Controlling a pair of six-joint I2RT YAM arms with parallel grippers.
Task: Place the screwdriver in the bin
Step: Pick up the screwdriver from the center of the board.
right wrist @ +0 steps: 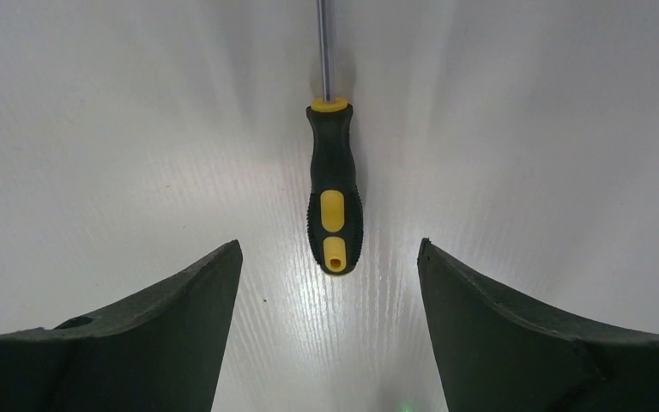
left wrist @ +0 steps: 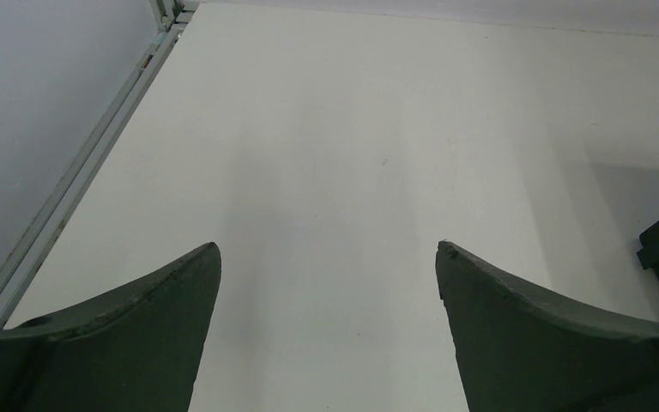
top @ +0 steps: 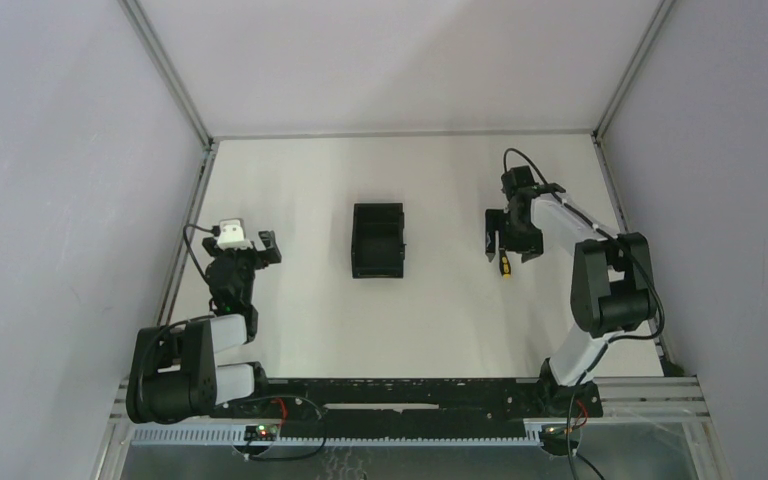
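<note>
- My right gripper is hovering spread open, its fingers flanking the slim yellow-and-black-handled screwdriver.
- Screwdriver is lying flat on the white table, well apart from the small black rectangular plastic bin.
- My left gripper is hanging released.

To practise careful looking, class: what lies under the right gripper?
The screwdriver lies on the table, its handle between the open fingers, untouched. From above, the right gripper covers its shaft.
</note>
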